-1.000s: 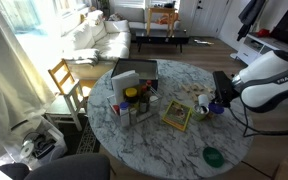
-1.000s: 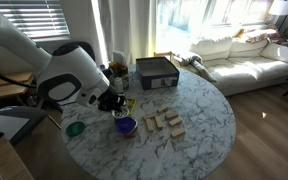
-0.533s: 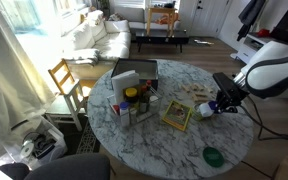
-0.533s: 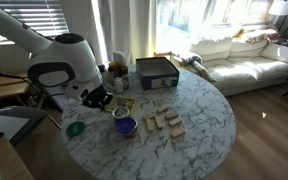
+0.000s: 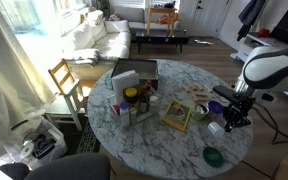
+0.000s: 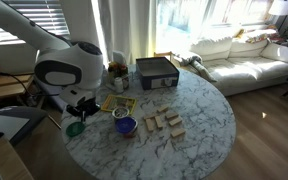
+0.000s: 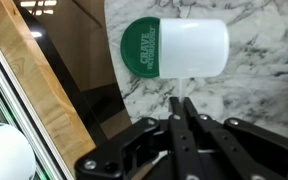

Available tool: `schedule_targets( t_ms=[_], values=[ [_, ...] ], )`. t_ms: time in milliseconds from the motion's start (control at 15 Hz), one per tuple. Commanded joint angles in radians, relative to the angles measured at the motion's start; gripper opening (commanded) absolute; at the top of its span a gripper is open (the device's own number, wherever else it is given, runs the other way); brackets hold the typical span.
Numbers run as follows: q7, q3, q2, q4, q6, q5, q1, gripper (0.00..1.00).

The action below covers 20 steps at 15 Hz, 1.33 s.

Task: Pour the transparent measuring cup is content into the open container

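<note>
The arm is moving off the blue bowl toward the flat green disc beside it. The jaws are closed on the white tub, holding it.

The round marble table carries an open grey box at its far side, a cluster of jars near the middle, a yellow booklet to their right, and a flat green disc by the near edge.
</note>
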Motion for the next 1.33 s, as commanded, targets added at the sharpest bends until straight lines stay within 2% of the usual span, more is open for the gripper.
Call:
schedule_targets(
  t_ms=[0, 67, 333, 533, 733, 1000, 1067, 1133, 1267],
  values=[
    [0.003, 0.007, 0.012, 0.007, -0.002, 0.000, -0.009, 0.06],
    [0.004, 0.007, 0.021, 0.012, -0.002, 0.001, -0.009, 0.01],
    [-0.003, -0.001, 0.076, 0.058, -0.158, 0.126, -0.019, 0.01],
    [0.023, -0.011, 0.115, 0.092, -0.281, 0.178, -0.031, 0.01],
    [0.079, -0.010, 0.171, 0.128, -0.348, 0.272, -0.036, 0.01],
    [0.148, 0.001, 0.235, 0.152, -0.332, 0.388, -0.023, 0.01],
    [0.115, -0.008, 0.187, 0.124, -0.328, 0.334, -0.024, 0.01],
    [0.117, -0.007, 0.198, 0.128, -0.328, 0.339, -0.022, 0.06],
    [0.117, -0.007, 0.199, 0.129, -0.328, 0.339, -0.022, 0.06]
  ],
)
